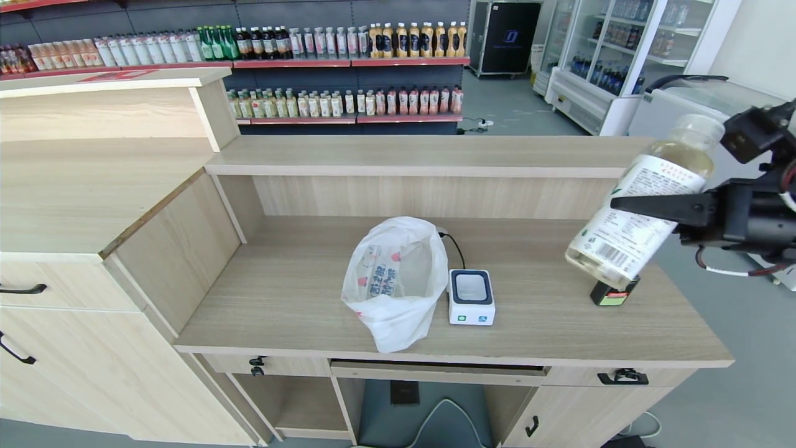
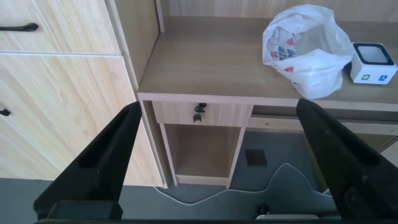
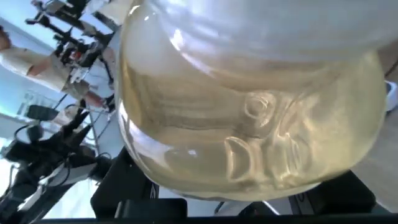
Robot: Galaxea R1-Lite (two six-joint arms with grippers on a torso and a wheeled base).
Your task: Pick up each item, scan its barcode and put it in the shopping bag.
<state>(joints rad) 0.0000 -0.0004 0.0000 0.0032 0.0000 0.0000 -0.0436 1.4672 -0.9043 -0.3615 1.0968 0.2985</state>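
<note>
At the near edge of the tabletop (image 1: 559, 336), below and to the left of the scanner (image 1: 471, 297), a small set of keys (image 2: 198, 114) hangs from a drawer lock. The left tool (image 2: 217, 107) hangs low in front of this drawer, lower than the scanner and well to its left, its two dark fingers spread wide with nothing between them.

The scanner is a small white box with a dark window on top, standing on the tabletop. Touching its left side is the white plastic shopping bag (image 1: 395, 283), upright with its mouth open. A thin black cable (image 1: 456, 246) runs from behind the scanner toward the back.

Well to the right of the scanner, a small dark item (image 1: 614, 292) with a green and red patch stands on the tabletop. Directly above it, in the air, the right tool (image 1: 622, 208) pinches a clear bottle (image 1: 640, 205) of pale yellow drink around its white label. The bottle is tilted, base down toward the scanner's side and cap up and away, barcode showing near the base.

Farther back than the scanner, a raised wooden ledge (image 1: 423, 155) runs across. Beyond it, store shelves (image 1: 348, 62) carry rows of drink bottles, and glass-door fridges (image 1: 622, 43) stand behind and to the right.
</note>
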